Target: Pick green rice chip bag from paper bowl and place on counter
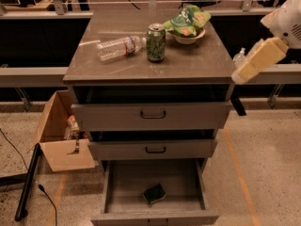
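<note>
Green rice chip bag [188, 21] crumpled in paper bowl [189, 38], far right of worktop [188, 62]. Not picked yet: grasp, lift and set-down all left. Dark soda can [155, 42] just left of bowl, likely tight on that side. Clear bottle [118, 48] lying further left. Hand [241, 56] off worktop's right edge, well apart from bag. Grip state: open, empty.

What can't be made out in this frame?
1. The arm behind the gripper: not in the camera view; only the gripper enters at the right edge, which cuts off the rest.
2. Inside of the small off-white paper bowl: covered by the crumpled light-green rice chip bag.
3. The dark flat object in the open bottom drawer: too small to identify.
</note>
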